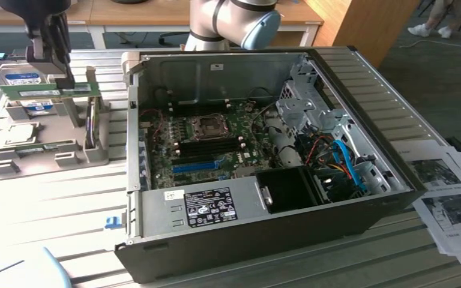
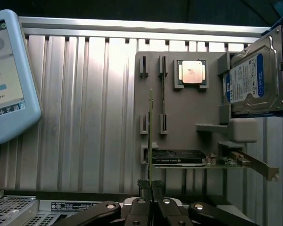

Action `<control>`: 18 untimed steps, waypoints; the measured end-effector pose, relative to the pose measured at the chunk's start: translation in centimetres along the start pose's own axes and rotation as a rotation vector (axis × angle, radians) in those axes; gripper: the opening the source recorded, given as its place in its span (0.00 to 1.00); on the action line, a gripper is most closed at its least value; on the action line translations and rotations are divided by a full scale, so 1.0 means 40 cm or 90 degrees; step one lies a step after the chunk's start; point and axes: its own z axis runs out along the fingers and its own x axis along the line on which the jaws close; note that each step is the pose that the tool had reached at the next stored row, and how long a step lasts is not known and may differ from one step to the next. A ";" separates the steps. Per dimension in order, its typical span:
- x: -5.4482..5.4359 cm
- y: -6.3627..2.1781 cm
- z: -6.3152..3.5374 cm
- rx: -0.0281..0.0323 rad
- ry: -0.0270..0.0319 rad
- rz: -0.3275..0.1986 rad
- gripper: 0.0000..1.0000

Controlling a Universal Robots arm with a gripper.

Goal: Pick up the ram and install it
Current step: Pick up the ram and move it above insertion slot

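- evidently the pick-up step was in hand: the gripper [image 1: 57, 81] was clamped on the ram [image 1: 50, 91], a thin green stick held level and lifted clear above the grey parts tray [image 1: 38, 162] at the exterior view's left.
- in the wrist view the stick showed edge-on, pinched between the two fingertips [image 2: 156, 190], with the tray below it.
- the open computer case [image 1: 254, 240] stood beside the tray; the installing was not yet done.
- as a judgement, seating the stick would call for carrying it over the motherboard [image 1: 206, 129] and lining its long edge up squarely with one of the dark memory slots [image 1: 206, 146], not the blue slot [image 1: 194, 166].
- a hard drive [image 2: 250, 80] on the tray bore a blue and white label; its writing was too small to read.
- a black and white label [image 1: 208, 206] on the power supply and printed sheets [image 1: 446, 198] at the exterior view's right were likewise unreadable.
- a lit screen [image 2: 9, 75] showed text too faint to make out.
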 end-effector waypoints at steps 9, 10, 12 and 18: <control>0.000 -0.009 0.000 0.0000 0.0000 0.000 0.11; 0.000 -0.009 -0.001 0.0000 -0.0001 0.000 0.11; 0.000 -0.009 -0.003 0.0000 0.0000 0.000 0.11; 0.000 -0.008 -0.012 0.0001 0.0000 0.000 0.11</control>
